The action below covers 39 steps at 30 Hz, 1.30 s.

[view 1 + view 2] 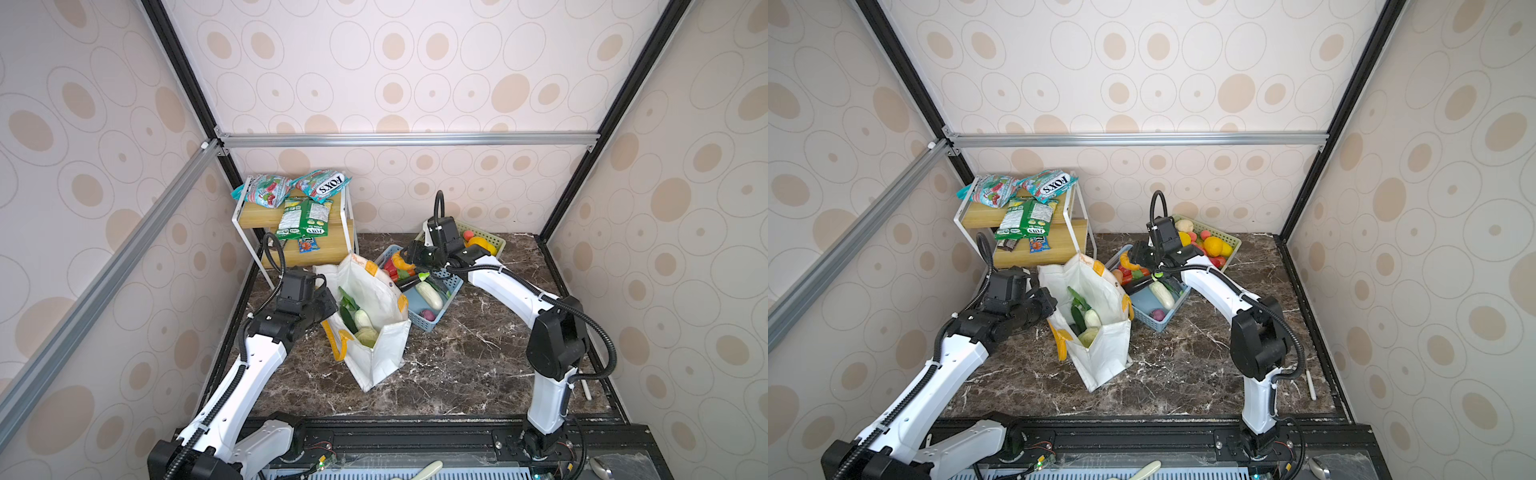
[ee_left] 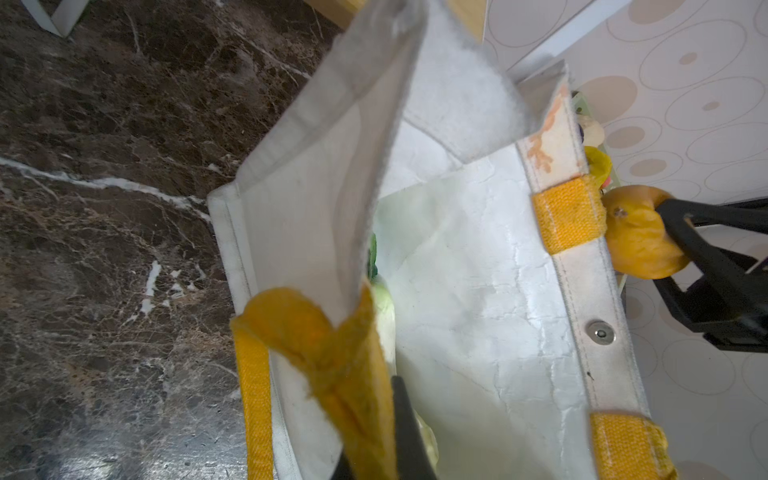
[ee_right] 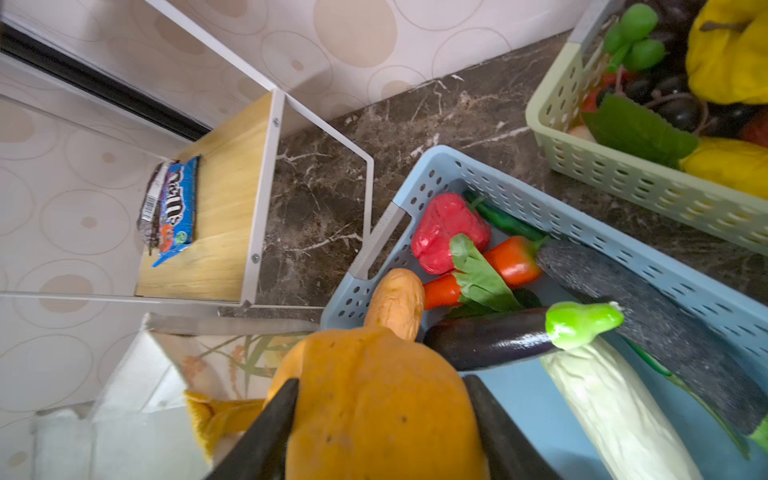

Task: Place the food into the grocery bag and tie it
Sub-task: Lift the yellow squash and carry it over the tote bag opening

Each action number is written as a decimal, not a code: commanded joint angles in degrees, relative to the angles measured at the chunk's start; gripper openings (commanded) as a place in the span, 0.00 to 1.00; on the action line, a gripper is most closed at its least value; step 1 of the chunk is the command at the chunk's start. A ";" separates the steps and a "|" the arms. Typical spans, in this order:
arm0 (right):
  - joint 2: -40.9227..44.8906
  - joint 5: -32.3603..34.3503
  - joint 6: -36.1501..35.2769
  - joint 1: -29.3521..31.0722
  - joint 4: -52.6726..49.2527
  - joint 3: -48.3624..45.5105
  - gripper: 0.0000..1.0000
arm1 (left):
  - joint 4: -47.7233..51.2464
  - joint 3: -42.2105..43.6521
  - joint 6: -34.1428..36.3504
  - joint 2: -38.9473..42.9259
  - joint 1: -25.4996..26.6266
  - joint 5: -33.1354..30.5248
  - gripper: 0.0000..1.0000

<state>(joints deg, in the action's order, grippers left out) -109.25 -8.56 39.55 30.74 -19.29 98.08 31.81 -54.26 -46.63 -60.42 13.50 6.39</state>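
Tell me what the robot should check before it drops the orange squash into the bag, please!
1. The right gripper is shut on the orange squash: ok.
2. The left gripper is shut on the yellow handle: ok.
3. The grocery bag has its mouth open: ok.
4. There is room above the green vegetables inside: ok.
5. The squash is high enough to clear the bag's rim: cannot tell.

Legible markings. "FOX'S", seen upside down in both top views, stands in black letters on a white band of the teal candy packet (image 1: 323, 186) (image 1: 1050, 187) on the rack's upper shelf (image 1: 253, 218). "m&m's" stands on the blue packet (image 3: 178, 208) on the lower shelf (image 3: 224, 232). Most of the green packets' (image 1: 305, 216) print is too small to read.
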 commanded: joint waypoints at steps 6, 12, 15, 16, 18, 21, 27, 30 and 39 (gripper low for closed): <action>4.97 -7.68 -1.58 -0.23 0.17 1.87 0.59 | -2.87 -1.29 0.67 1.36 -0.26 0.72 0.00; 6.50 -12.59 -2.26 0.58 -0.13 1.89 0.59 | -2.82 -1.71 0.77 1.79 -0.10 0.81 0.00; 7.16 -13.71 -3.01 1.24 -0.26 1.68 0.59 | -2.80 -1.56 0.74 1.89 0.04 0.94 0.00; 7.22 -14.00 -3.32 1.51 -0.50 1.75 0.59 | -2.76 -1.61 0.79 1.86 0.01 0.99 0.00; 7.26 -14.63 -4.08 2.03 -1.44 2.11 0.59 | -2.79 -1.64 0.60 1.80 0.21 1.07 0.00; 7.22 -16.08 -5.15 2.88 -2.24 2.25 0.59 | -2.99 -1.51 0.25 1.89 0.54 0.99 0.00; 6.69 -17.25 -7.90 5.24 -4.94 3.08 0.59 | -3.13 -1.12 -0.04 1.98 1.00 0.72 0.00; 6.10 -17.70 -8.34 6.23 -5.46 3.05 0.59 | -3.25 -1.08 -0.21 1.89 1.27 0.46 0.00; 3.81 -16.68 -11.72 10.30 -8.58 3.52 0.59 | -3.73 -1.21 -0.33 1.45 1.76 0.06 0.00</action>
<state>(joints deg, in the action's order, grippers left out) -104.05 -25.47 30.20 39.90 -25.78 99.77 30.87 -54.26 -46.68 -60.03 14.90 7.35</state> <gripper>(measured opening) 0.592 0.049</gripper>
